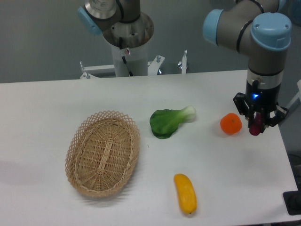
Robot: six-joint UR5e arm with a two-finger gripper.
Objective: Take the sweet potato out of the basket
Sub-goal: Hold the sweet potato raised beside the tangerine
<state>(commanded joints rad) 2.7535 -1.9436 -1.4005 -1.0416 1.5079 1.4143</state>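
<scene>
The sweet potato is sitting at the right of the frame, a small magenta tuber w/ only its lower part showing; its long axis is running roughly top-to-bottom in the picture, tip pointing down. It is hanging between the fingers of the gripper, which are clamped onto it, so the tool is grasping the potato, not released. The potato is lying directly under the wrist, axis approx. in line w/ the arm's last link. It is not touching the table; it is hanging well above the white surface near the right edge.

Just left of it, an orange fruit is resting on the table, near but apart from the fingers. Further left, centre frame, a green leafy vegetable is lying w/ its pale stem pointing upper right. A yellow fruit is lying at bottom centre. The basket is sitting at lower left, well apart from the potato, w/ 0 items inside. Judging from this, the pick is done.
</scene>
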